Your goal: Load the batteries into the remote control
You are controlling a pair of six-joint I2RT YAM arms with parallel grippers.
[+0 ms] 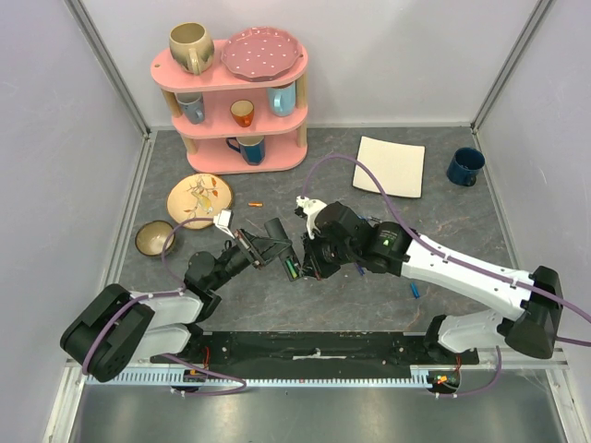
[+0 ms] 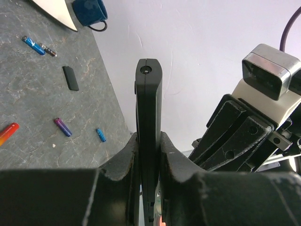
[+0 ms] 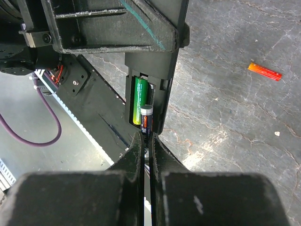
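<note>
My left gripper (image 2: 149, 141) is shut on the black remote control (image 2: 148, 108) and holds it edge-up above the table. In the top view the remote (image 1: 277, 247) sits between both grippers. In the right wrist view its open compartment (image 3: 160, 84) holds a green battery (image 3: 139, 99). My right gripper (image 3: 146, 141) is shut on nothing, its tips against the end of a dark battery with a silver cap (image 3: 146, 118), the battery's other end at the empty slot beside the green one. Loose batteries lie on the table: blue (image 2: 33, 45), purple (image 2: 62, 126), red-orange (image 2: 8, 132), orange (image 3: 265, 71).
A small black cover (image 2: 71, 77) lies on the table. A pink shelf with mugs (image 1: 231, 101) stands at the back left, with a patterned plate (image 1: 199, 196) and a bowl (image 1: 154, 238) in front. A white square plate (image 1: 391, 166) and a blue mug (image 1: 464, 167) sit back right.
</note>
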